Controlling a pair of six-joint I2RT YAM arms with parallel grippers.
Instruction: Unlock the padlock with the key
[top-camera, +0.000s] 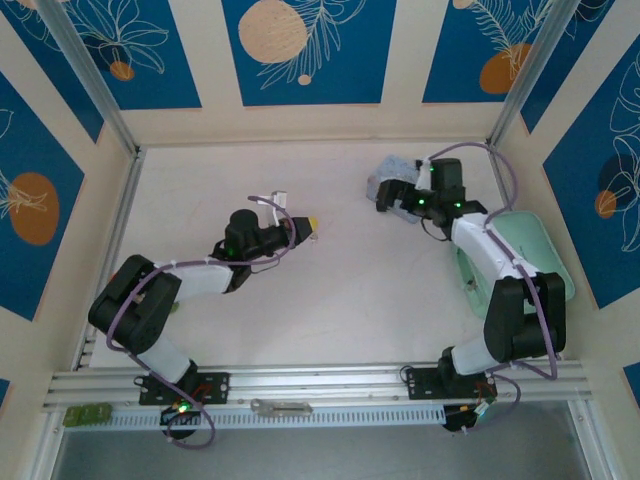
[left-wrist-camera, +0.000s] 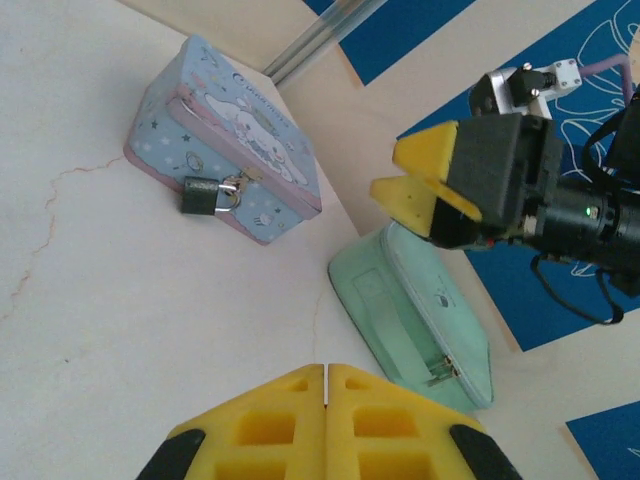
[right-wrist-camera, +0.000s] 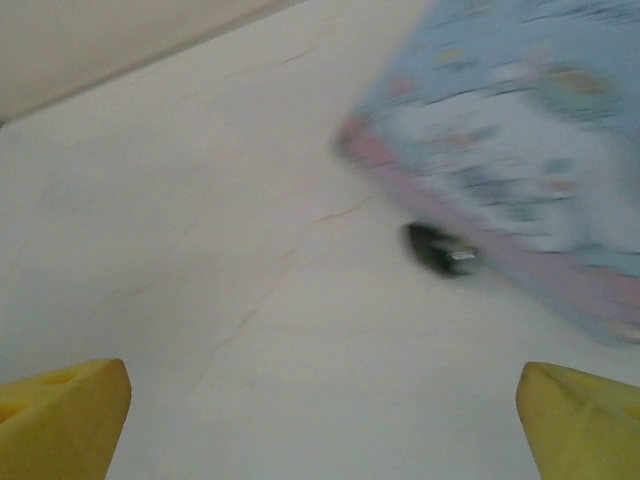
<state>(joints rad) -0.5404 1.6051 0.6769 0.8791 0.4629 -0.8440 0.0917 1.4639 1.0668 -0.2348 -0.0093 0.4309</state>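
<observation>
The padlock (left-wrist-camera: 205, 195), small and dark with a silvery shackle, hangs from the clasp of a pale blue cartoon tin (left-wrist-camera: 230, 130) lying on the table. In the right wrist view it is a blurred dark spot (right-wrist-camera: 440, 250) under the tin (right-wrist-camera: 510, 140). My right gripper (top-camera: 385, 198) hovers just beside the tin (top-camera: 395, 175), open, its yellow fingertips (right-wrist-camera: 70, 415) far apart with nothing between them. My left gripper (top-camera: 310, 230) sits mid-table, well to the left of the tin, with its yellow pads (left-wrist-camera: 290, 410) pressed together. The key is hidden.
A mint-green zip case (left-wrist-camera: 415, 325) lies on the table at the right, under my right arm (top-camera: 490, 250). A flat silvery bar (top-camera: 280, 407) rests on the front rail. Walls and metal posts (top-camera: 95, 80) close in the table.
</observation>
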